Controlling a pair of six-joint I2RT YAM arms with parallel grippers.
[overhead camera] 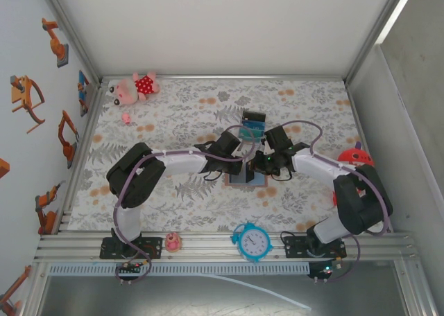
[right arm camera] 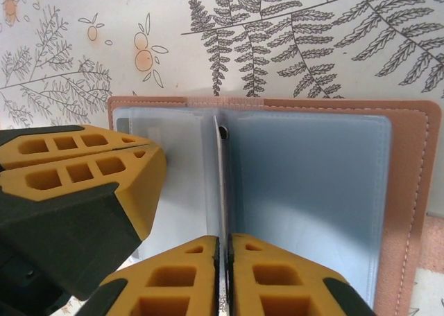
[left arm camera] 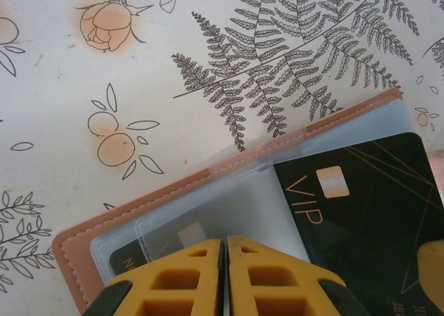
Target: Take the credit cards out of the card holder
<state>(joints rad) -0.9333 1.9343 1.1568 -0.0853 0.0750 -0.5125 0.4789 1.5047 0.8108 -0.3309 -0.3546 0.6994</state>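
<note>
The card holder (right arm camera: 409,191) lies open at the middle of the bench (left arm camera: 55,87), and you look to be mid-extraction. Seen from above, your right jaws, in from 3 o'clock, pinch the black card (left arm camera: 361,219) on edge over the fold, while your left jaws, in from 10 o'clock, are clenched empty, tips on a pocket page. Next, I judge, lift the card clear with the left pinning the holder down.
</note>
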